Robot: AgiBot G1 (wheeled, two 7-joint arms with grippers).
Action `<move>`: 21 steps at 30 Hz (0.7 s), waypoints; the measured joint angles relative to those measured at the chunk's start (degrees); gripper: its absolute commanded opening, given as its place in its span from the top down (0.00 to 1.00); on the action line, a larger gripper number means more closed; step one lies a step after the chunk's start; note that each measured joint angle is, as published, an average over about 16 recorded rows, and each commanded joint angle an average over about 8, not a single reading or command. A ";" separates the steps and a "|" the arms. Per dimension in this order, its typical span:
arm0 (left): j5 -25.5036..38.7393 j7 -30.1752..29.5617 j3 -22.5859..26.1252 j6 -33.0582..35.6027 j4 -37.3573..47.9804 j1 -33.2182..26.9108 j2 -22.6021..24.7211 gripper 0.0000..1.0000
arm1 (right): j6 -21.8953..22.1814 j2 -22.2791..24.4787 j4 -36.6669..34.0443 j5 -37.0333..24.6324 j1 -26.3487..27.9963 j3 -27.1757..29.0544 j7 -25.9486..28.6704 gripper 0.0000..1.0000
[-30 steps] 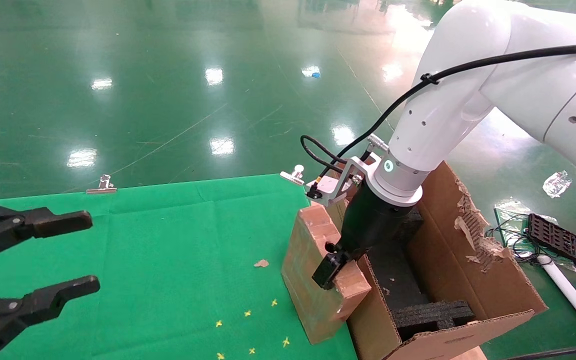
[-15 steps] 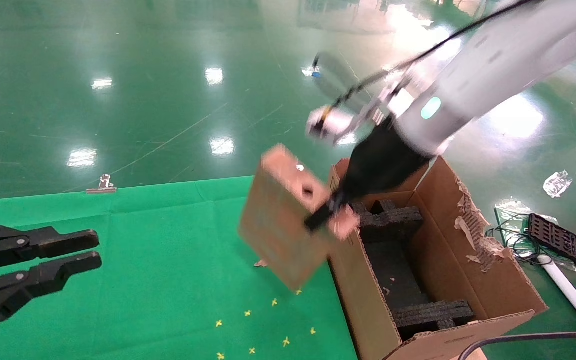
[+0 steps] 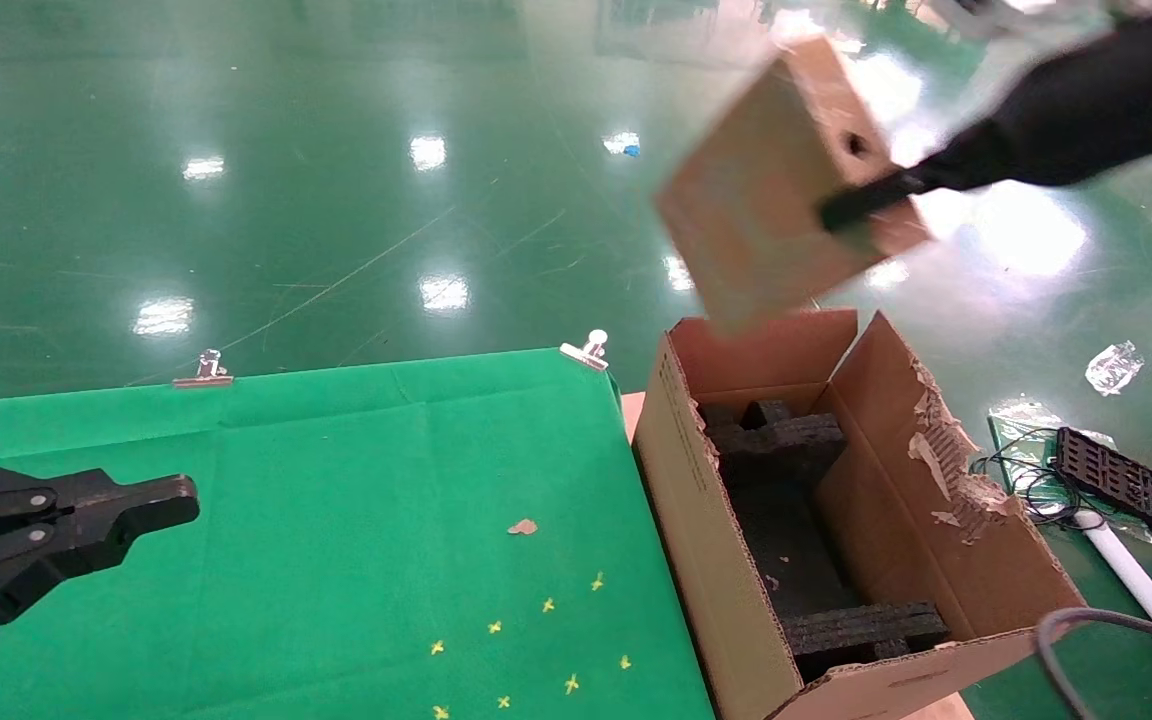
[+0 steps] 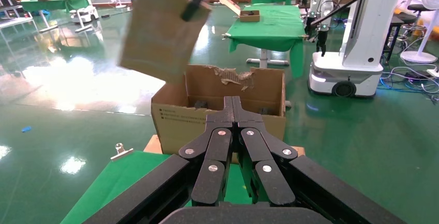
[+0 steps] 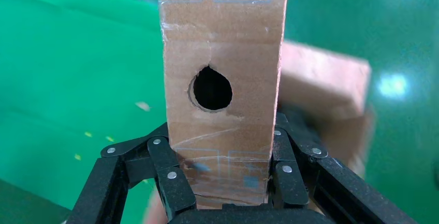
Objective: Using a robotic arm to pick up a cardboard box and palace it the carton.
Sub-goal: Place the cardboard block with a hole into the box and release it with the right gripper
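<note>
The step in hand looks like the carry: the right pincer on the robotic arm holds the cardboard box high in the air, and the box is not in the carton yet. The pincer is clenched on the box, with one finger pressed on each wide side, as the right wrist view shows; its fingers are only as far open as the slim box is thick. The narrow face with the small round hole points back toward the pincer, and the box hangs tilted out past the fingertips. The carton is well below the pincer, on the side nearer the robot, with its flaps standing up, one of them ragged and torn. Black foam blocks line the inside, with an open slot between them. The next move likely calls for bringing the box down over that slot, turning it so it slides in straight, and keeping it clear of the torn flap before letting go. The left pincer rests far off to the side of the right pincer, well above the green table, with its fingers closed together and holding nothing.
</note>
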 measured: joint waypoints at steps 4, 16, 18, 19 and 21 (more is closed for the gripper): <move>-0.01 0.01 0.01 -0.01 0.00 0.00 -0.01 1.00 | -1.14 2.35 -1.69 -2.44 0.11 -1.59 0.61 1.00; -0.04 0.03 0.05 -0.02 0.00 -0.01 -0.02 0.00 | -1.49 3.76 -7.75 -4.80 -6.53 -5.77 2.11 1.00; -0.04 0.03 0.06 -0.03 0.00 -0.01 -0.03 0.00 | -1.06 3.23 -9.28 -4.84 -8.00 -6.23 1.95 1.00; -0.04 0.03 0.07 -0.03 0.00 -0.01 -0.03 0.00 | -0.83 2.92 -10.09 -4.87 -8.70 -6.42 1.83 1.00; -0.05 0.04 0.07 -0.03 0.00 -0.02 -0.03 0.00 | -0.34 2.24 -11.83 -4.94 -10.08 -6.78 1.49 1.00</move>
